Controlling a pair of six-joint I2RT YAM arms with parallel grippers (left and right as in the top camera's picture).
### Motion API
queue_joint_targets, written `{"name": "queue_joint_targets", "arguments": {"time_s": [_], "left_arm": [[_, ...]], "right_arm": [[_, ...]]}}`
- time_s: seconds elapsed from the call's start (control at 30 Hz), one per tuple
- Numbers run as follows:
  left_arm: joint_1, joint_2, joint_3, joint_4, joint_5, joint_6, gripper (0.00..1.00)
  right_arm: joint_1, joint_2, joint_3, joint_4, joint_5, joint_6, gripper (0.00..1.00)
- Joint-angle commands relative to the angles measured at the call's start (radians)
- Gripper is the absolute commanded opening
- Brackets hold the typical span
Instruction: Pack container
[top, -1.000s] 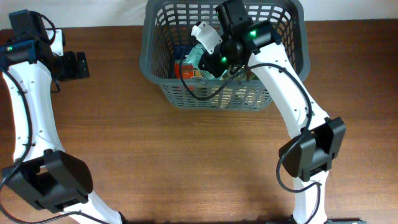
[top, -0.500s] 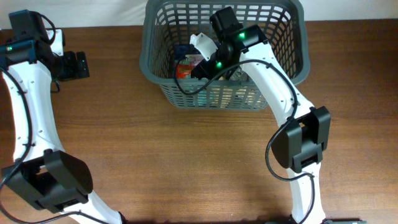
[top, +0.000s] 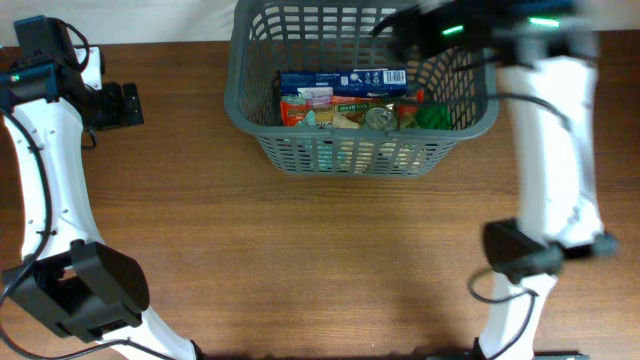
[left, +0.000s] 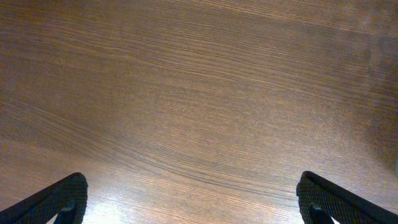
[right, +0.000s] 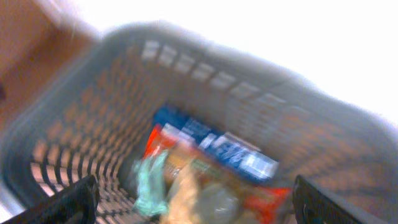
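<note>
Though blur smears the right arm (top: 548, 110), the container (top: 237, 65) shows packets (top: 340, 79).

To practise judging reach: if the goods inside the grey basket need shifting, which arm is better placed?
Right. The right fingers, open, hang over the basket, their camera looking in at the packets. The left fingers are far off at the left side of the table, seeing only bare wood.

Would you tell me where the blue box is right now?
In the overhead view, the blue box lies inside the basket, along its far wall.
</note>
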Motion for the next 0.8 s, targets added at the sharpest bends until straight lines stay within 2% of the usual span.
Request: {"name": "queue_joint_targets", "arguments": {"time_s": [0.0,0.17,0.3,0.4,0.77], "left_arm": [[0.002,0.002,-0.003,-0.001,0.011,-0.009,0.99],[0.003,0.002,-0.003,-0.001,0.011,-0.009,0.99],[0.002,0.002,-0.003,-0.001,0.011,-0.009,0.99],[0.002,0.002,-0.003,-0.001,0.011,-0.009,0.99],[0.002,0.002,-0.003,-0.001,0.011,-0.009,0.99]], "right_arm": [[-0.099,-0.139,0.075,-0.020,0.063,0.117,0.93],[-0.266,-0.257,0.064,-0.087,0.330,0.157,0.92],[-0.373,-0.319,-0.014,-0.087,0.309,0.174,0.99],[-0.412,-0.330,-0.040,-0.101,0.314,0.173,0.99],[-0.417,-0.324,-0.054,-0.117,0.317,0.173,0.99]]}}
